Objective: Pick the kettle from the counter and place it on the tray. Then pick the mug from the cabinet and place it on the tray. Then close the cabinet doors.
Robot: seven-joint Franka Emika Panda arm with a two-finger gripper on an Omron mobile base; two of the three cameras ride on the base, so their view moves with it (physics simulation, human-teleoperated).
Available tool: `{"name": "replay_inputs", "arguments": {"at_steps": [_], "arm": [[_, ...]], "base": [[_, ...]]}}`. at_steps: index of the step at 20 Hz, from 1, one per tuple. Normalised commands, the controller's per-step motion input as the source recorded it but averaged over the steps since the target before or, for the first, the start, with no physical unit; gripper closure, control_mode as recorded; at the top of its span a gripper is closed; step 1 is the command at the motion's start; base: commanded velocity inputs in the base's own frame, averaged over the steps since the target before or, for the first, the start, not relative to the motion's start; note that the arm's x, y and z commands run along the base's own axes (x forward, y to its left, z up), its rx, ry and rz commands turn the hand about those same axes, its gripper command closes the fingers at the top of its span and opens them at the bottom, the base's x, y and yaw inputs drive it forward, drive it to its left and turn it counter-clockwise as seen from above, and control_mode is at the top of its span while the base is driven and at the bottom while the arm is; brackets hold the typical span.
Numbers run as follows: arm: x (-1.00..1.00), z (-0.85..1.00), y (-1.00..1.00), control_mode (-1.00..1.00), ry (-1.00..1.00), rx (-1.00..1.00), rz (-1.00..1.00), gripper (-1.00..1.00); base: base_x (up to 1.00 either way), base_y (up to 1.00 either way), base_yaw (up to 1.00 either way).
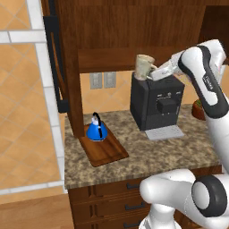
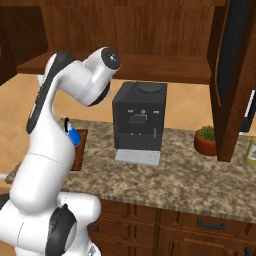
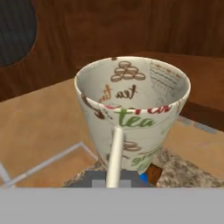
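Observation:
The cream mug [image 1: 144,67] hangs tilted in the air in front of the cabinet shelf [image 1: 107,59], above the left edge of the coffee machine. My gripper [image 1: 154,71] is shut on its handle side. In the hand view the mug [image 3: 131,109] fills the centre, its mouth facing me and its handle [image 3: 114,157] pointing at the camera. The blue kettle [image 1: 96,129] stands on the far end of the reddish-brown tray [image 1: 107,152] on the granite counter [image 1: 147,156]. My arm half hides the kettle [image 2: 73,136] in the right base view. Both cabinet doors [image 1: 56,58] [image 2: 232,65] stand open.
A big black coffee machine [image 1: 156,105] stands mid-counter, right of the tray. A potted plant [image 2: 205,140] and a yellowish bottle [image 2: 251,150] sit at the right end under the open right door. Two wall outlets [image 1: 102,80] are behind the tray.

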Motion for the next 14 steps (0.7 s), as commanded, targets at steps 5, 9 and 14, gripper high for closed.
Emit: {"name": "replay_inputs", "arguments": {"at_steps": [5, 9, 14], "arm": [[-0.32, -0.80, 0.51, -1.00, 0.05, -0.19, 0.39, 1.00], [0.00, -1.00, 0.78, -1.00, 0.04, -0.11, 0.25, 1.00], [0.06, -1.00, 0.66, -1.00, 0.00, -0.01, 0.27, 1.00]], "base": [[0.00, 0.00, 0.00], [0.00, 0.00, 0.00], [0.00, 0.00, 0.00]]}}
